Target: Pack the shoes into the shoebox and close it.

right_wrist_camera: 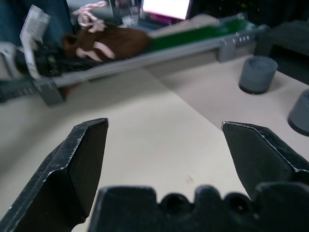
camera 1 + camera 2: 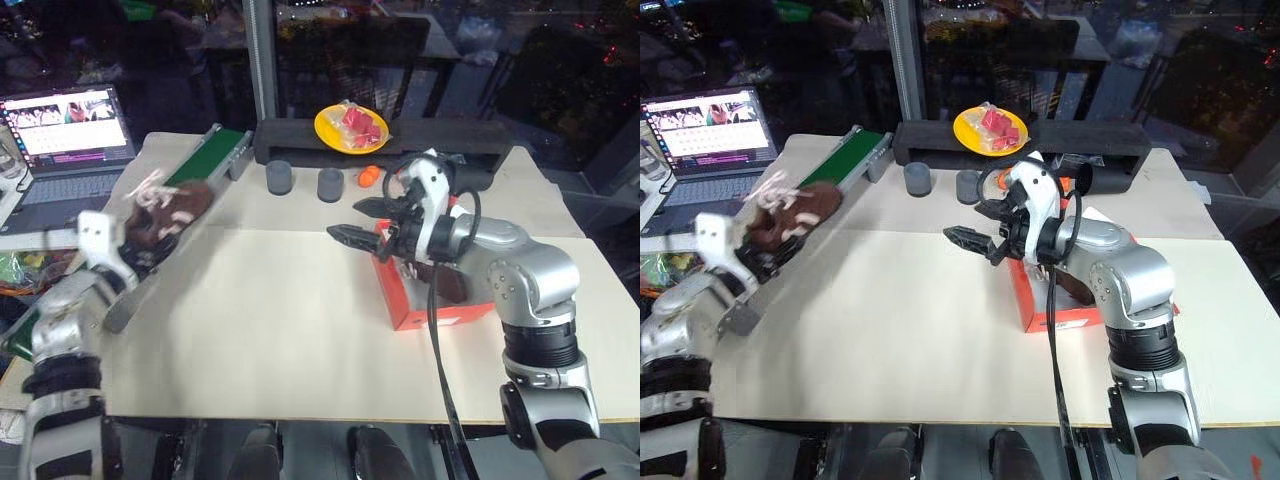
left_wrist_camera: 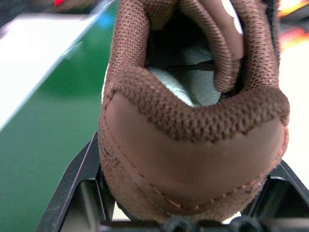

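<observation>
One dark brown shoe (image 2: 165, 212) with cream laces is at the green conveyor, at the table's left. My left gripper (image 2: 138, 252) is shut on its heel, and the heel (image 3: 193, 145) sits between the two black fingers (image 3: 79, 193). The red-orange shoebox (image 2: 420, 310) stands on the table's right side, with another brown shoe (image 2: 448, 283) lying inside it. My right gripper (image 2: 348, 220) hovers just left of the box, pointing toward the conveyor. It is open, and there is nothing between its fingers (image 1: 82, 164).
The green conveyor belt (image 2: 205, 160) runs diagonally along the left side, and a laptop (image 2: 65, 130) sits behind it. Two grey cylinders (image 2: 279, 177), a small orange object (image 2: 369, 175) and a black tray (image 2: 440, 135) with a yellow plate (image 2: 351, 128) stand at the back.
</observation>
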